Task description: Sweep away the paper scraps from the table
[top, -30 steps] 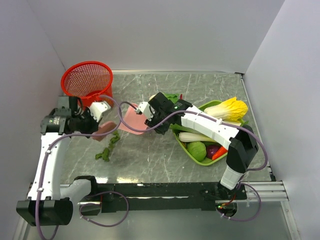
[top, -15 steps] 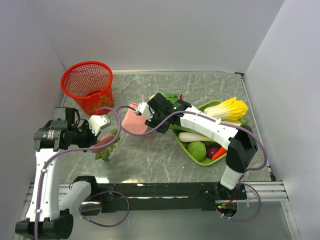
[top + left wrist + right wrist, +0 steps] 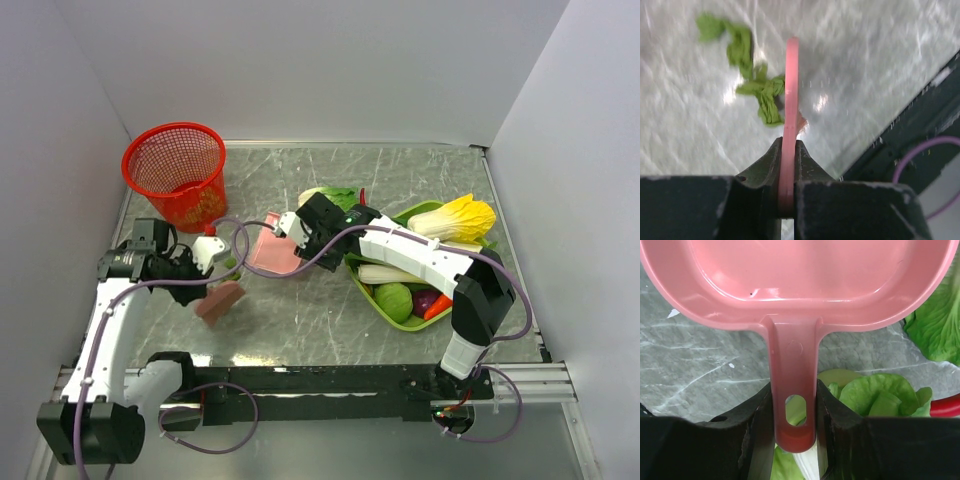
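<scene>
On the table [image 3: 400, 170], my right pincer [image 3: 792, 407] keeps the dustpan [image 3: 272, 252] clamped by its handle. The left pincer [image 3: 788, 152], shut on the brush [image 3: 220, 301], has swung toward 6 o'clock. The paper scraps [image 3: 747, 75] lie just beside it, still unswept, so I judge a push toward 3 o'clock is next.

Bright, even light; white glare on the table [image 3: 850, 50], motion blur across the left wrist view.
</scene>
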